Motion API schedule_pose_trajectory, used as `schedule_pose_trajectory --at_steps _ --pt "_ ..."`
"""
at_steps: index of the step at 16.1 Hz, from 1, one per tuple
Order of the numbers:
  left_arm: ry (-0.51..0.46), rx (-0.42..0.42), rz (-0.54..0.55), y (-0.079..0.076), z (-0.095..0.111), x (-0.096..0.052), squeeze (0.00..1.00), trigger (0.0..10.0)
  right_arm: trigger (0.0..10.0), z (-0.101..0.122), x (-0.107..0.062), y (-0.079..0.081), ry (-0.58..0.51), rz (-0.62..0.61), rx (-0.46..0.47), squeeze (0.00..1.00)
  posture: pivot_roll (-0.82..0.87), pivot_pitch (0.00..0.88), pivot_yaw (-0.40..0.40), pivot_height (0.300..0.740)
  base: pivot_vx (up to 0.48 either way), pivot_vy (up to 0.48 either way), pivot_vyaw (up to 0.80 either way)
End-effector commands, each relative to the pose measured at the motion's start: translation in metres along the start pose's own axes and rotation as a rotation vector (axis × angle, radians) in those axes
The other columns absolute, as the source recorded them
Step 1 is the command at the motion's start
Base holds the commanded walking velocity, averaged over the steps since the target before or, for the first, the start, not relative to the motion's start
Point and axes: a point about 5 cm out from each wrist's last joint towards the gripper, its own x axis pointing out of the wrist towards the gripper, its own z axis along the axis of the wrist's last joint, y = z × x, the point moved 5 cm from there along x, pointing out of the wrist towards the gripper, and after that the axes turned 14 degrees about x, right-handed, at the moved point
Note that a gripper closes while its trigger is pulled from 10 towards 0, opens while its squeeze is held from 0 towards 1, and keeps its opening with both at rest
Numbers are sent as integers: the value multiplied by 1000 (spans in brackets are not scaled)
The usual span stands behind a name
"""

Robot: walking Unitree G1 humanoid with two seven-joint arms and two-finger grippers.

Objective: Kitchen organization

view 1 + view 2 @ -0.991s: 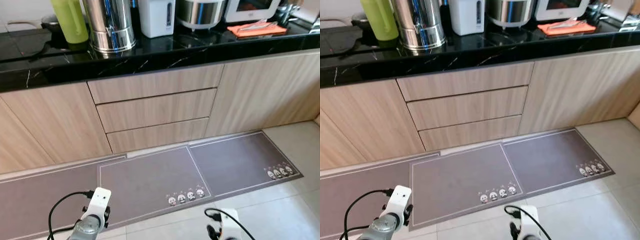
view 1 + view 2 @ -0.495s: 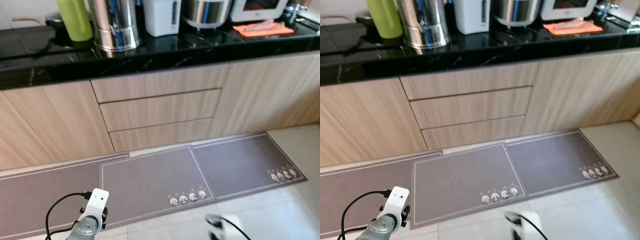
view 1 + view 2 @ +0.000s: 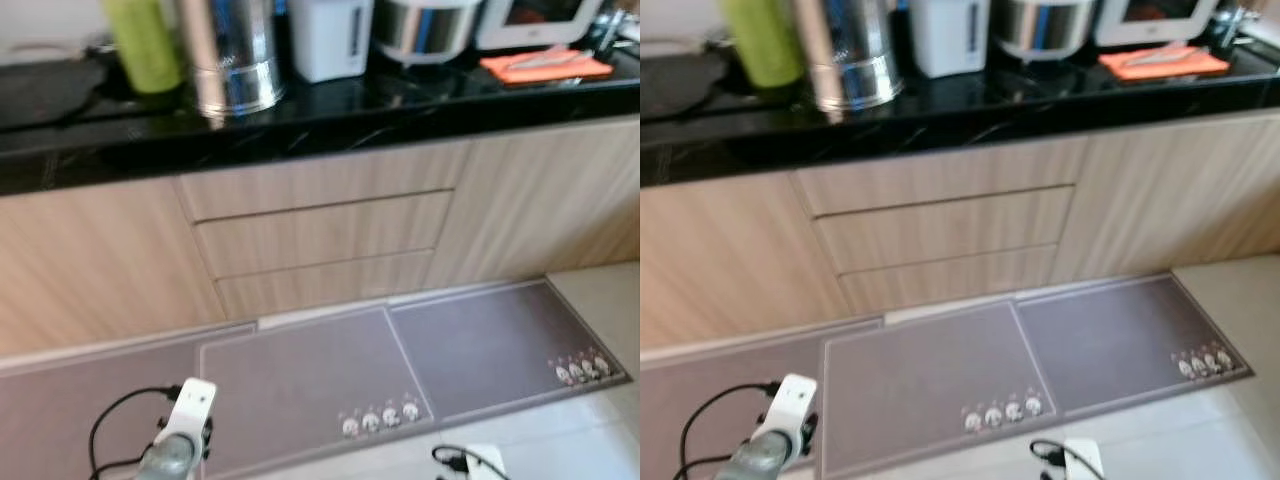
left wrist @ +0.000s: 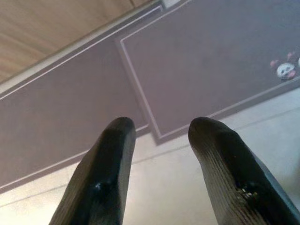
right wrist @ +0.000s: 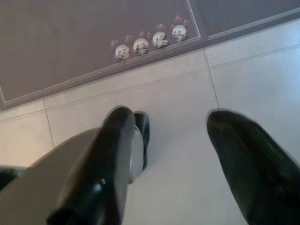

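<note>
A black stone counter [image 3: 330, 110] runs across the top of the head views. On it stand a green bottle [image 3: 143, 45], a shiny steel urn [image 3: 228, 55], a white appliance [image 3: 330, 35], a steel cooker pot [image 3: 425, 25] and an orange cloth [image 3: 545, 65]. Three wooden drawers [image 3: 320, 235] sit under the counter. My left arm [image 3: 185, 430] and right arm [image 3: 480, 462] hang low over the floor. The left gripper [image 4: 159, 136] is open with nothing between its fingers, above the mat's edge. The right gripper [image 5: 171, 122] is open over pale tiles.
A long grey floor mat [image 3: 300, 370] with small panda prints [image 3: 380, 418] lies along the cabinets. Pale floor tiles [image 3: 1230, 420] lie to the right of it. Wooden cabinet doors [image 3: 540, 210] flank the drawers. A grey rounded part of my own body [image 5: 56, 178] sits beside the right fingers.
The whole picture has slid and blurred, so the camera moved: counter and mat now sit lower. My right wrist shows lower in the frame. Nothing on the counter moved.
</note>
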Motion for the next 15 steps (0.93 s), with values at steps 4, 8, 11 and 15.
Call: schedule_pose_trajectory --at_steps 4,8,11,15 --pt "21 8 14 7 -7 -1 0 10000 10000 11 8 35 -17 38 -4 0 -44 0 32 740 368 0 0" --pt "29 29 17 7 -8 -1 0 10000 10000 10 9 42 -14 44 -6 0 -46 0 34 740 63 0 0" --pt "29 28 15 6 -8 -1 0 10000 10000 9 9 41 -12 43 -9 0 -44 0 31 740 0 0 0" --pt "30 23 18 5 -9 -1 0 10000 10000 9 8 33 -11 37 -10 0 -41 0 22 740 0 0 0"
